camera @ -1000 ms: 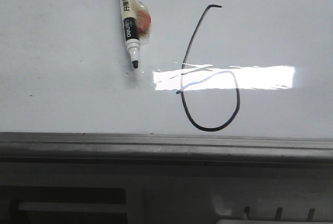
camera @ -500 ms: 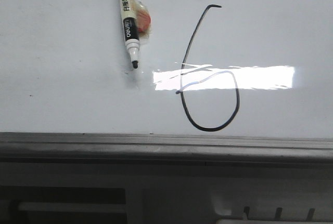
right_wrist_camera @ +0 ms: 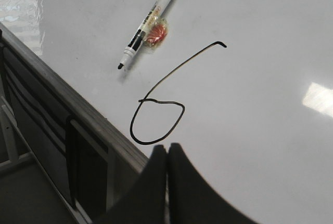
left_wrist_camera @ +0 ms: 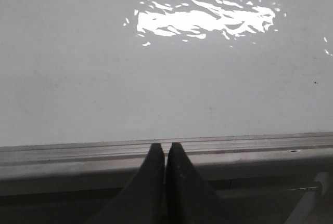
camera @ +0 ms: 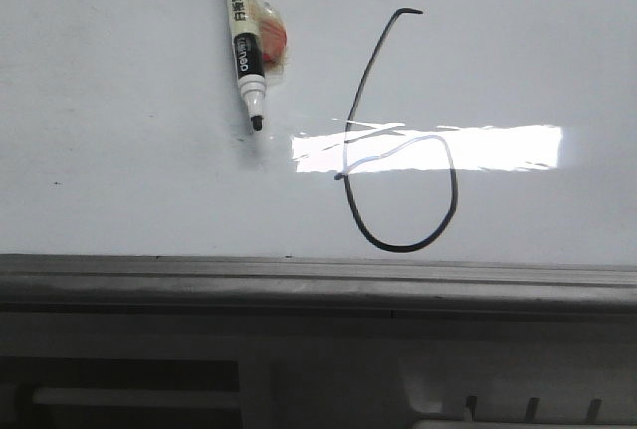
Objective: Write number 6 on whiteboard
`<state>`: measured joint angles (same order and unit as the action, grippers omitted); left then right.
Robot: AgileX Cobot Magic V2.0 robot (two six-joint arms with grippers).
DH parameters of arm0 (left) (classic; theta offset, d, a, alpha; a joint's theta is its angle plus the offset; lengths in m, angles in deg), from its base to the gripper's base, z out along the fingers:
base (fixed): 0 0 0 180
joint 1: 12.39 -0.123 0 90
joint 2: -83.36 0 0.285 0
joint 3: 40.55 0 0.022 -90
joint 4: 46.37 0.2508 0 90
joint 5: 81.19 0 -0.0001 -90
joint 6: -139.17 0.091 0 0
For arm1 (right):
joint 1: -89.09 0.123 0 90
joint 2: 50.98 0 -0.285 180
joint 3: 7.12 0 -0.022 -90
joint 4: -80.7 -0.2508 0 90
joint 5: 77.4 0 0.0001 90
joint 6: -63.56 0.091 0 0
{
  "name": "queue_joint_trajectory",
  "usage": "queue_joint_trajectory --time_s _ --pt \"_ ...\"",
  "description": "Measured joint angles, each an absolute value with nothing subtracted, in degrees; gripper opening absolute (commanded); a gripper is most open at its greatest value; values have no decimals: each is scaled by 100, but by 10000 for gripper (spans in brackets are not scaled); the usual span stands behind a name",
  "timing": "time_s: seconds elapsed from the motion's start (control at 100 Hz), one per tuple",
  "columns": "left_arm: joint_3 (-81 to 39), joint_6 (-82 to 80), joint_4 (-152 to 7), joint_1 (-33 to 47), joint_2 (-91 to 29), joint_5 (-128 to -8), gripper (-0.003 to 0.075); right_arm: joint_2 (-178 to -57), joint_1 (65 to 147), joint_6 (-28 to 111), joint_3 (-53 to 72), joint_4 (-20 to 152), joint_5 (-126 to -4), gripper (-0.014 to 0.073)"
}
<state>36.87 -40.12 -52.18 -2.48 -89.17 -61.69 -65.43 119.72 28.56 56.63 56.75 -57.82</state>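
A finished number 6 (camera: 398,140) stands in thin black line on the whiteboard (camera: 119,150), right of centre in the front view, its long curved stem rising to a small hook at the top and its round loop sitting just above the board's grey metal edge rail (camera: 318,280). A bright rectangular light reflection (camera: 498,148) cuts across the upper part of the loop, washing out the line where it crosses. Left of the figure and apart from it, an uncapped marker (camera: 245,49) lies on the board, its black tip towards the rail and its white-and-black barrel angled slightly, with a small orange-red object (camera: 274,41) in clear wrapping touching its right side; what that object is cannot be made out.

The right wrist view shows the same figure (right_wrist_camera: 161,107) and marker (right_wrist_camera: 145,26) from an angle, with the right gripper (right_wrist_camera: 167,154) poised just off the loop, its two dark fingers pressed together and nothing between them. The left gripper (left_wrist_camera: 165,154) is likewise closed and empty, its fingers meeting over the edge rail (left_wrist_camera: 62,154) beside a blank stretch of board (left_wrist_camera: 104,78) that carries only a ragged patch of glare (left_wrist_camera: 203,18)
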Motion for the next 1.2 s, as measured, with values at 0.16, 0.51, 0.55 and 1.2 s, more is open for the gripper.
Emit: queue_joint_trajectory --time_s 0.16,0.51,0.55,1.2 --pt "3687 -4012 -5218 -248 -8917 -6169 -19 -6543 11972 2856 5663 5675 -5782 -53" --pt "3687 -4012 -5227 -248 -8917 -6169 -19 -6543 11972 2856 5663 5675 -5782 -53" --pt "3687 -4012 -5227 -248 -8917 -6169 -19 -6543 11959 2856 5663 5678 -5782 -53" --pt "3687 -4012 -5227 -248 -8917 -6169 -19 -6099 8872 6893 7098 8070 -6956 -53"
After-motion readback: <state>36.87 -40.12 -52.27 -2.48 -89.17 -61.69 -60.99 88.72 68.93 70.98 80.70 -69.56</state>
